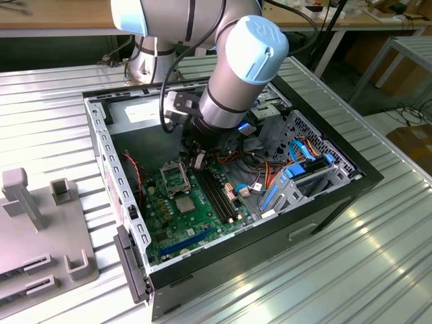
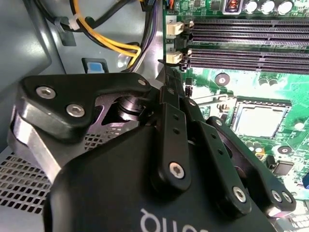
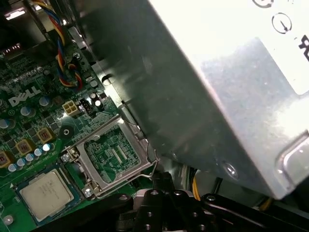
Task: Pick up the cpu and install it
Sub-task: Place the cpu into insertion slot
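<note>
The cpu (image 3: 46, 192), a silvery square, lies flat in the socket on the green motherboard (image 3: 21, 121), and it appears again in the second wrist view (image 2: 257, 120). The socket's metal load plate (image 3: 112, 155) stands hinged open beside it, with a thin wire lever (image 3: 155, 167) at its edge. My black gripper (image 3: 161, 180) hovers close to that lever and plate, apart from the cpu. Its fingers (image 2: 170, 121) lie pressed together, shut, and nothing shows between them. In the exterior view the gripper (image 1: 198, 162) hangs inside the open case just above the socket (image 1: 177, 179).
A grey power supply box (image 3: 217, 96) looms close beside the gripper. Memory slots (image 2: 251, 38) and yellow cables (image 2: 111, 44) lie nearby. The black case wall (image 1: 270, 250) rings the board, and a grey drive cage (image 1: 297, 177) with blue clips sits in the case's right part in the exterior view. Grey fixtures (image 1: 40, 223) stand outside.
</note>
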Motion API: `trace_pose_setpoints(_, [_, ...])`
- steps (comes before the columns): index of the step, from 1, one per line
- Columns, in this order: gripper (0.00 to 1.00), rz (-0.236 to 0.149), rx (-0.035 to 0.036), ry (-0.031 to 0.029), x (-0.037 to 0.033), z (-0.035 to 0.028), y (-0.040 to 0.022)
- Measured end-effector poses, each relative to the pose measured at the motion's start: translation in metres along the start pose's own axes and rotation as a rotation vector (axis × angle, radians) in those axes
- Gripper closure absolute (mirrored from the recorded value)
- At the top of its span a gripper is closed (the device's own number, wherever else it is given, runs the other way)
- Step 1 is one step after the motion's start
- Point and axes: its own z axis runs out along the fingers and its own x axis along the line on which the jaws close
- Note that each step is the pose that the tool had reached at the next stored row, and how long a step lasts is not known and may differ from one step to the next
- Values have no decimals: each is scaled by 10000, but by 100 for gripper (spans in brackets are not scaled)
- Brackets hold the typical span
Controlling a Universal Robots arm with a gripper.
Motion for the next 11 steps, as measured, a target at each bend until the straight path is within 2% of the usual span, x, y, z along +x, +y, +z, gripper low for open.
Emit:
trace_pose_setpoints(5, [89, -2, -1, 2, -4, -45, 10])
trace_pose_setpoints(11, [89, -15, -2, 2, 3, -55, 25])
